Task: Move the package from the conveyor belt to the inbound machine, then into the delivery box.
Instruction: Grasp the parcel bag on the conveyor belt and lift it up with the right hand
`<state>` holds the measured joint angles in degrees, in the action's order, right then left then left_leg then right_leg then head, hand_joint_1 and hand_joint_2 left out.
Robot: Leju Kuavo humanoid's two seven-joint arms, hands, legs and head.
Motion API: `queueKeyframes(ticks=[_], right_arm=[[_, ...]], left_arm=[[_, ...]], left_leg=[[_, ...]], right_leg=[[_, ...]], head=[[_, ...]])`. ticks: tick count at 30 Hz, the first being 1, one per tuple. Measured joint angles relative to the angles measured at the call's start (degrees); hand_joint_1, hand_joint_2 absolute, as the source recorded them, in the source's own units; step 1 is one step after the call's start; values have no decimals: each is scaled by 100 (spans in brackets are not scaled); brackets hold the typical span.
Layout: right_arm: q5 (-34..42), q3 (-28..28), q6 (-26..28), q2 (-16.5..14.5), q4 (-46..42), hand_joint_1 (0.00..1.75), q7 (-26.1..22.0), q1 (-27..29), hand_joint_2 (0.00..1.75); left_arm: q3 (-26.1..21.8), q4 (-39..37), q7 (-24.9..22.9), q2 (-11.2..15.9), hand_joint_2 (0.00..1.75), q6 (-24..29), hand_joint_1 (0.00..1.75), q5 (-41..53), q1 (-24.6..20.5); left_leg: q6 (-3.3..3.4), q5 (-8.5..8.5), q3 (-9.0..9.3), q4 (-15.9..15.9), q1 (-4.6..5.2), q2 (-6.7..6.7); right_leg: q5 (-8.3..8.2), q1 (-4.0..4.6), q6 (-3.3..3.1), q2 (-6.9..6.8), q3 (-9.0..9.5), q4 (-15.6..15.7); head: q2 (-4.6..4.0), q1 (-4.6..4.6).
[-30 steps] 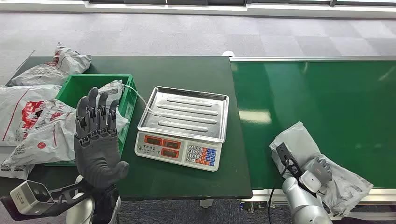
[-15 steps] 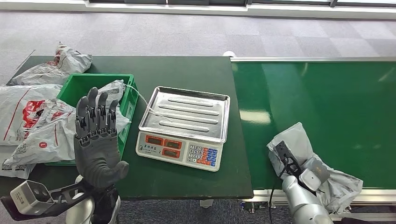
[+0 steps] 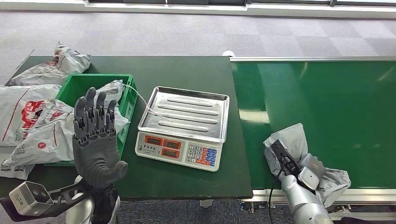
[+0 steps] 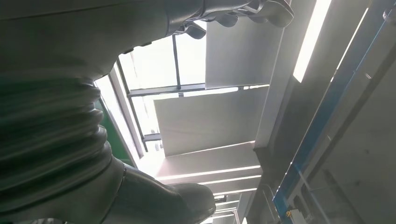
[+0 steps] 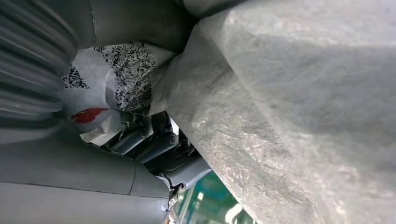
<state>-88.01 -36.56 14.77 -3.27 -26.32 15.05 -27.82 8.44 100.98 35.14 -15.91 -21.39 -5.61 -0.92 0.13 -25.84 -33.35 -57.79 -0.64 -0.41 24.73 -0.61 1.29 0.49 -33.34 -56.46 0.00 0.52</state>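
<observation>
Grey crumpled plastic mailer package (image 3: pixel 299 149) sits at the near edge of the green conveyor belt (image 3: pixel 327 102), right of the silver-trayed weighing scale with the coloured keypad (image 3: pixel 183 128). Its long axis runs diagonally: one end points up toward the scale side, the other trails toward the belt's near right corner and overhangs the metal edge rail (image 3: pixel 364 193).

Right hand (image 3: pixel 306 172) is on the package; the right wrist view shows grey film bunched against the palm with dark fingers (image 5: pixel 154 140) tucked under a fold, so it appears clamped on the package, though the grip itself is mostly hidden.

Left hand (image 3: pixel 95 140) is raised left of the scale, upright, fingers straight and apart, holding nothing. It hangs in front of the green plastic crate (image 3: pixel 79 86), which sits just left of the scale and holds a white bag (image 3: pixel 112 91). More white-and-red bags (image 3: pixel 28 112) lie further left of the scale on the dark green table (image 3: pixel 187 70).
</observation>
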Motion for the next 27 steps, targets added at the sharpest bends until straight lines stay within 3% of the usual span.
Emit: queueKeyframes(ticks=[4,9,12,18,23,27], right_arm=[[103,213,256,-130,-419,175,-301,178,175],[300,1129,-155,-568,-2666,175,35,790,175],[428,1603,-282,-672,-3613,175,164,991,175],[495,2069,354,-787,-4861,175,79,1285,175],[471,2413,452,-897,-6058,175,107,1403,175],[482,2546,490,-940,-6516,175,137,1417,175]], left_arm=[[-22,2,13,-1,175,25,0,30,5],[-91,20,50,-2,175,84,0,57,81],[-103,30,59,-2,175,85,0,58,97],[-108,33,101,-2,175,124,0,58,105],[-108,2,106,-4,175,184,0,52,87],[-108,-16,86,-12,175,180,0,50,49]], left_leg=[[1,4,-15,0,1,-1],[0,14,-47,0,3,1],[-3,12,-54,3,2,-7],[-9,6,-73,6,2,-12],[-12,4,-79,6,2,-6],[-13,4,-80,6,2,-5]], right_leg=[[-6,-2,3,0,-12,-3],[-9,-2,-2,0,-60,-16],[1,-1,-13,-5,-66,-19],[9,-2,-15,-8,-86,-22],[9,-1,-16,-5,-97,-22],[10,-1,-16,-5,-97,-22]], head=[[0,-1],[0,1],[0,0],[0,0],[0,1],[0,0]])
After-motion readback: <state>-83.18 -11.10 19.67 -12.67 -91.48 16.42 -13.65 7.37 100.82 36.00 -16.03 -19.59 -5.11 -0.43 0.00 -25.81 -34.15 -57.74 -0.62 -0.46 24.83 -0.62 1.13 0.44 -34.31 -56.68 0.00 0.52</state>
